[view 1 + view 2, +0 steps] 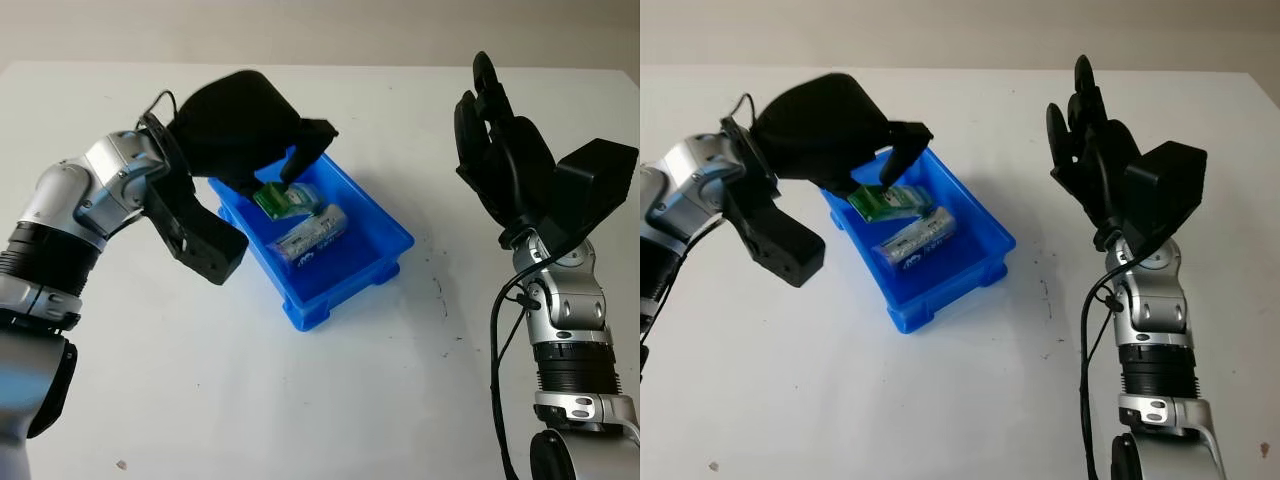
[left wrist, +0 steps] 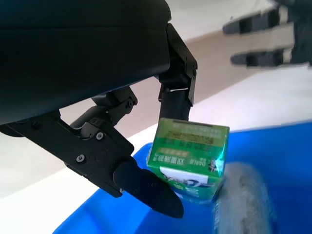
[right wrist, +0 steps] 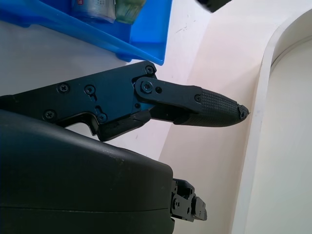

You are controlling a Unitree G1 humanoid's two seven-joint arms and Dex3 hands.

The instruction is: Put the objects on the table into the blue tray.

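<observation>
Left robot hand (image 1: 262, 150) pinches the green carton (image 2: 189, 156) by its sides, just above the blue tray (image 1: 385, 225); looks light, crushable (go easy). Right robot hand (image 1: 500, 150) hangs open beside the tray.

surface: white table (image 1: 330, 400) | marks: small dark scuffs (image 1: 443, 300) right of centre | debris: tiny speck (image 1: 121, 464) near front-left
</observation>
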